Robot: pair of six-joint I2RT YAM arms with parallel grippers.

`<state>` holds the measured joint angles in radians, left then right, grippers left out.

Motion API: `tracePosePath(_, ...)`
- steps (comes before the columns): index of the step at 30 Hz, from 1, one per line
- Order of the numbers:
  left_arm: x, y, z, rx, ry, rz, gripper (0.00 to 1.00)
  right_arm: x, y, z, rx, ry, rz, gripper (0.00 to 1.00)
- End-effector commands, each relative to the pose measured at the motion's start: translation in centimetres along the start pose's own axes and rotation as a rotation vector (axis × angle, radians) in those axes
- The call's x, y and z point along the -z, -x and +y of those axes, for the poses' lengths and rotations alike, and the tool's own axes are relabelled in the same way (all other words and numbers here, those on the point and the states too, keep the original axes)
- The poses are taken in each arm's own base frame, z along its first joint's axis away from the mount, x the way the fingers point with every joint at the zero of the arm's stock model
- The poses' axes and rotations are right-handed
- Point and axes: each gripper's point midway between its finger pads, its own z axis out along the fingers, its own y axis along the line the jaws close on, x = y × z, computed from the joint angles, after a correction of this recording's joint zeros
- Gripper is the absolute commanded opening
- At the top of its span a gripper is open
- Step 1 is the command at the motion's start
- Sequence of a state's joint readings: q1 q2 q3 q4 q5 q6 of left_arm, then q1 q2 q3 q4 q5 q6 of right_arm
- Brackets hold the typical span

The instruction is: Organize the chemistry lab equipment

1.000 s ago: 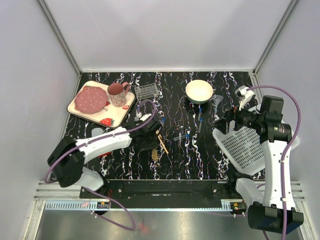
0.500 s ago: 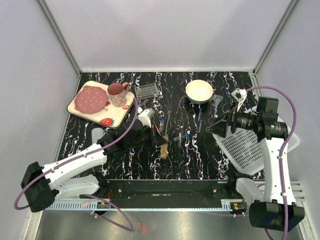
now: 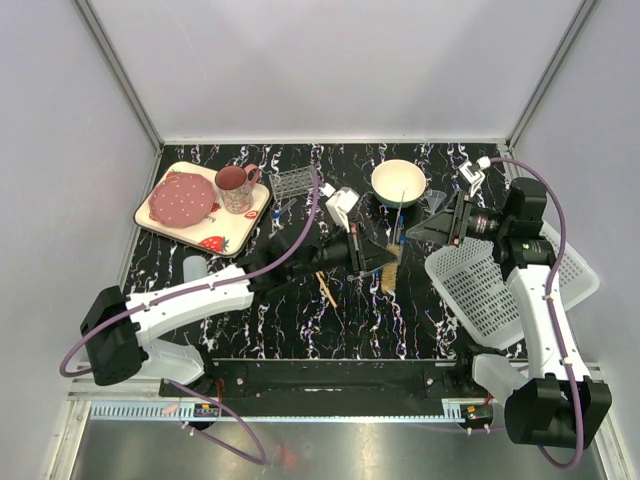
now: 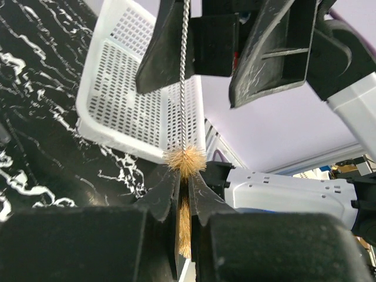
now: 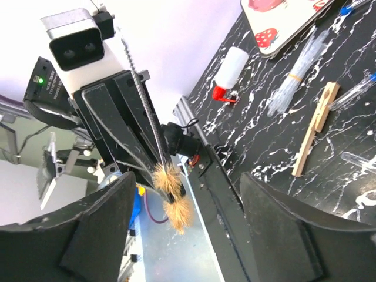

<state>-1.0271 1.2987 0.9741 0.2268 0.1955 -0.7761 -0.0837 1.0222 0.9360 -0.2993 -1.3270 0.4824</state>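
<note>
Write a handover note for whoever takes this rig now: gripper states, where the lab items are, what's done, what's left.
Left gripper: shut on the tan bristles of the wire-handled tube brush, raised off the table.
Right gripper: open, jaws just short of the brush's wire; handover unfinished.
White mesh basket: no items visible inside.
Left to do: tan wooden clamp, banded clear pipettes, clear funnel lie on the black marbled table.

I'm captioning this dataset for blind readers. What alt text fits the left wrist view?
The left gripper is shut on the tan bristles of a wire-handled brush, whose twisted stem rises in front of the right gripper's open jaws. Behind them, a white perforated basket sits on the black marbled table.
</note>
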Motion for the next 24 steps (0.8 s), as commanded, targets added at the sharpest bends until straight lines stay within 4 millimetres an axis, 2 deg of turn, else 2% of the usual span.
tracePosePath(1,-1.8,3.3,-3.5,-0.019,-0.089,-0.101,0.00,-0.6,1.1,1.9,0.011,0.046,-0.021,0.74)
tracePosePath(6,-3.0,2.7,-3.7,0.007,-0.093,-0.085,0.00,-1.1,0.9,1.7,-0.008,0.046,-0.015,0.63)
tracePosePath(9,-3.2,2.4,-3.7,0.016,-0.093,-0.081,0.00,-1.3,0.9,1.8,-0.010,0.053,-0.013,0.52)
tracePosePath(14,-3.3,2.4,-4.1,0.017,-0.102,-0.080,0.00,-1.5,1.0,1.7,-0.016,0.065,-0.018,0.26)
tracePosePath(16,-3.3,2.2,-4.1,0.019,-0.105,-0.077,0.00,-1.5,1.0,1.7,-0.018,0.068,-0.021,0.22)
tracePosePath(20,-3.5,1.8,-4.2,0.029,-0.112,-0.061,0.00,-1.4,0.8,2.0,-0.004,0.072,-0.023,0.02)
tracePosePath(22,-3.4,1.6,-4.1,0.048,-0.103,-0.051,0.07,-1.4,0.5,2.0,0.018,0.071,-0.021,0.00)
tracePosePath(23,-3.3,1.4,-3.7,0.047,-0.082,-0.040,0.21,-1.3,0.4,2.3,0.039,0.073,-0.021,0.00)
tracePosePath(24,-2.9,1.6,-3.9,0.037,-0.084,-0.044,0.29,-1.1,0.2,2.4,0.076,0.079,-0.016,0.00)
